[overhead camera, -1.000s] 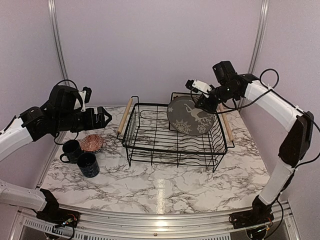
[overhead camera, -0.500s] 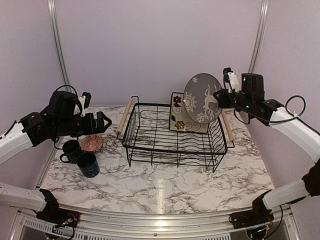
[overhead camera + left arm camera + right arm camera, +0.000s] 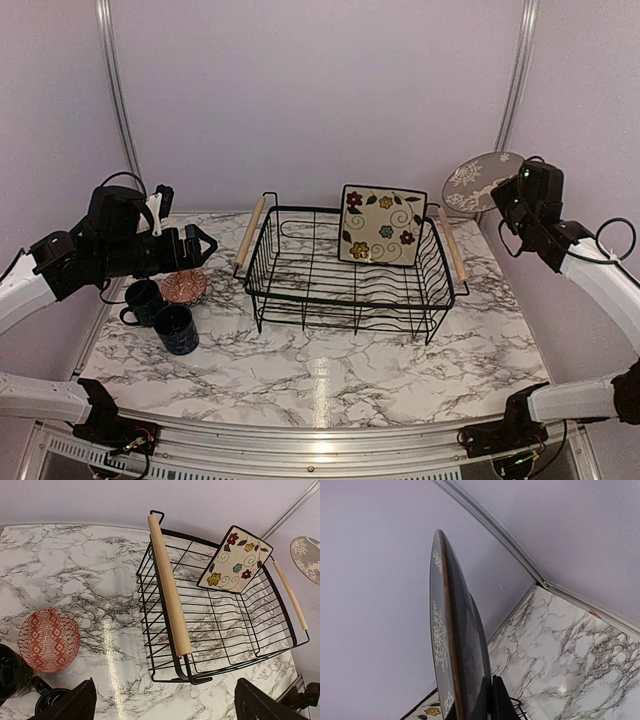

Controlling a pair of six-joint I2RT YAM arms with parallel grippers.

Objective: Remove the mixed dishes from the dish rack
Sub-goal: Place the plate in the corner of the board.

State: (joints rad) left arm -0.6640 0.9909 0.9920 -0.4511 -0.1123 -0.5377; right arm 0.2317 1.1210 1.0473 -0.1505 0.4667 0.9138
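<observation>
The black wire dish rack (image 3: 350,300) with wooden handles stands mid-table; it also shows in the left wrist view (image 3: 220,630). The square cream floral plate (image 3: 382,225) leans upright at its back right and shows in the left wrist view (image 3: 235,560). My right gripper (image 3: 512,195) is shut on the round grey plate (image 3: 480,180) and holds it high, right of the rack; the plate's edge fills the right wrist view (image 3: 455,645). Two dark teal mugs (image 3: 160,315) and the small bowl (image 3: 183,286) sit on the table at left. My left gripper (image 3: 205,243) is open above the bowl.
The table's marble top (image 3: 330,370) stretches in front of the rack. A metal frame post (image 3: 515,80) rises close behind the right gripper. The back wall is right behind the rack.
My right gripper lifted the grey plate out of the rack and carried it up and to the right, beyond the rack's right handle. The left arm barely shifted.
</observation>
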